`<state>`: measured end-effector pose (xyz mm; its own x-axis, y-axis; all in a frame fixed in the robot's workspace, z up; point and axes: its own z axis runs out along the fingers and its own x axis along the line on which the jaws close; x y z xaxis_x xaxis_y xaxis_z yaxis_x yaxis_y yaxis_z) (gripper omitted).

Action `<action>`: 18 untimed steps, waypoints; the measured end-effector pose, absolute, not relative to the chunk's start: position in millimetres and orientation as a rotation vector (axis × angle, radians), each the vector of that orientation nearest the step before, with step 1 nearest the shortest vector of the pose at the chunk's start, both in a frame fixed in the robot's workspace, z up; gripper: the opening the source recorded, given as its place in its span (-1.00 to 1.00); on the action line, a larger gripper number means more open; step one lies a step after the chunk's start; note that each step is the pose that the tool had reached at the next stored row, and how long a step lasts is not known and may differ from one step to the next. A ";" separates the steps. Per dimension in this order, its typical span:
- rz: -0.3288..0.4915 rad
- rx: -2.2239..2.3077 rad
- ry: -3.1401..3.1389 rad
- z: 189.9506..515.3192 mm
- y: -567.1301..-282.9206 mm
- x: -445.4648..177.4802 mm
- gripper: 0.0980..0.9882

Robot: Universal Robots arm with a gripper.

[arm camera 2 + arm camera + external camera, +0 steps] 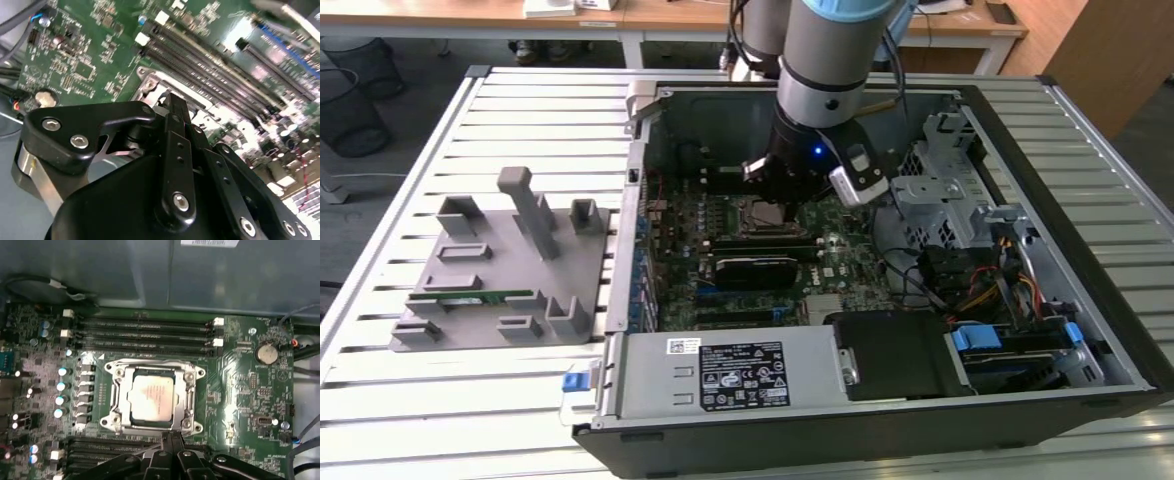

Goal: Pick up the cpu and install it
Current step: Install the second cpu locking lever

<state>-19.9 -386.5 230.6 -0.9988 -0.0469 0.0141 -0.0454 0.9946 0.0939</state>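
I see a slatted metal table (pixel 520 100) carrying an open computer case (pixel 881 400); this case is my landmark. Beside it, toward the exterior view's left, sits a grey holder block (pixel 500 270) with a green memory stick (pixel 470 297) in it. Inside the case, my arm (pixel 834 70) hangs over the motherboard (pixel 245 385). The cpu (pixel 152 397) lies seated in its socket frame (pixel 116 372). My gripper (pixel 171 436) hovers just at the socket's edge, fingers pressed together, grasping nothing.
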 end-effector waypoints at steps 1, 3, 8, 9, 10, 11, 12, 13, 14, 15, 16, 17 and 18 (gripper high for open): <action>-0.146 0.072 -3.117 230.7 -387.6 -19.9 -0.98; -0.146 0.072 -3.114 230.7 -390.4 -19.9 -0.98; -0.146 0.071 -3.113 230.6 -395.3 -30.8 -0.98; -0.147 0.071 -3.113 230.6 -395.6 -35.2 -0.98; -0.147 0.072 -3.113 230.6 -395.8 -39.7 -0.98; -0.147 0.071 -3.113 230.6 -395.8 -44.4 -0.98; -0.147 0.071 -3.113 230.6 -395.8 -48.2 -0.98; -0.147 0.072 -3.113 230.6 -395.9 -51.1 -0.98; -0.147 0.072 -3.113 230.6 -395.8 -53.6 -0.98; -0.147 0.071 -3.113 230.5 -395.8 -55.7 -0.98; -0.147 0.071 -3.114 230.0 -395.8 -56.7 -0.98; -0.147 0.071 -3.113 229.2 -395.8 -57.1 -0.98; -0.147 0.071 -3.112 228.0 -395.8 -57.1 -0.98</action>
